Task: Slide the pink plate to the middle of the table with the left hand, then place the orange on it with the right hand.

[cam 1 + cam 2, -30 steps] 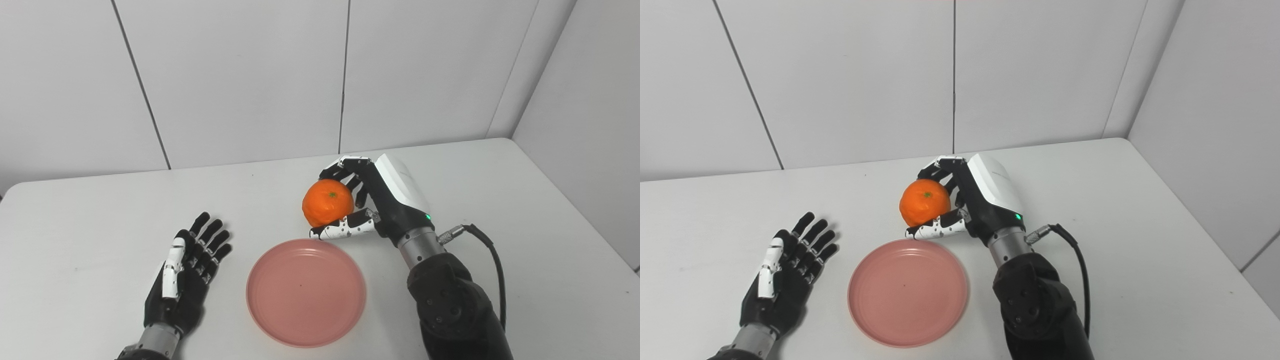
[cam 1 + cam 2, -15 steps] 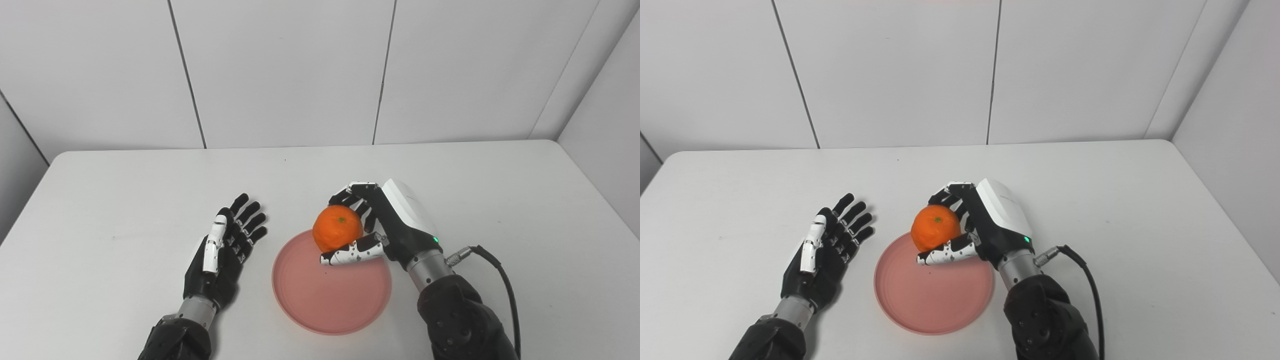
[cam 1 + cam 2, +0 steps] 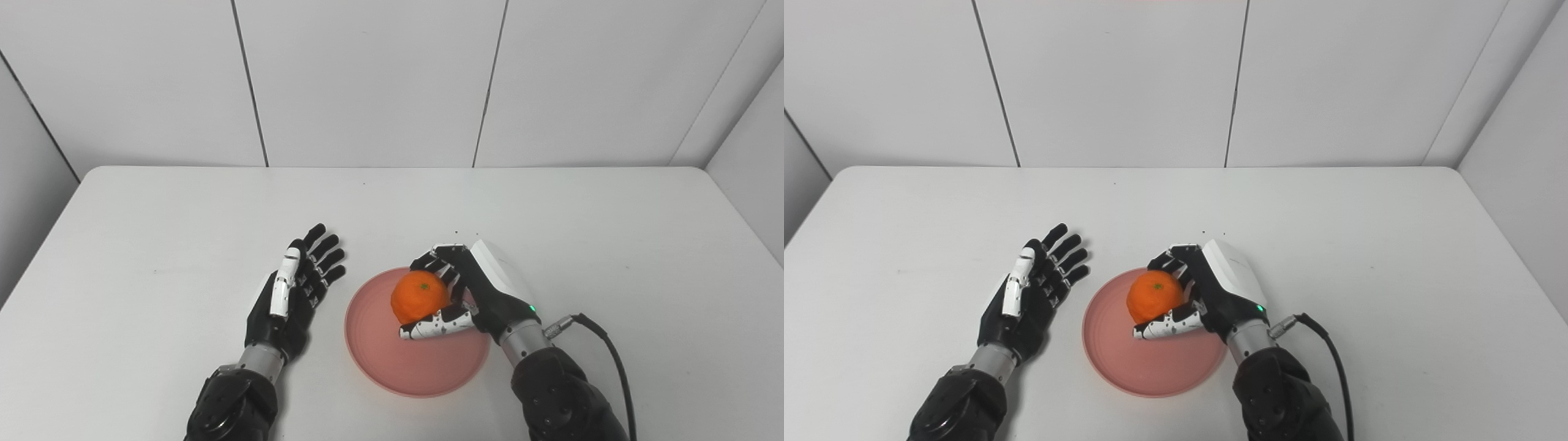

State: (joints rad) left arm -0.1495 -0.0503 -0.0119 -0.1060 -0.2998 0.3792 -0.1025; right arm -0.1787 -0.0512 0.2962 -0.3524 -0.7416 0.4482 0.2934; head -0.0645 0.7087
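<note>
Nearest, both dark forearms come in from the bottom edge, a black cable trailing from the right wrist; between them the pink plate lies flat on the white table, around its middle and toward the near side; the left hand lies just left of the plate, apart from its rim, fingers straight, slightly spread and holding nothing; the right hand sits over the plate's far right part, fingers and thumb curled around the orange; the orange is over the plate's far half, though whether it touches the plate cannot be told; farther off, the table runs to white wall panels.
</note>
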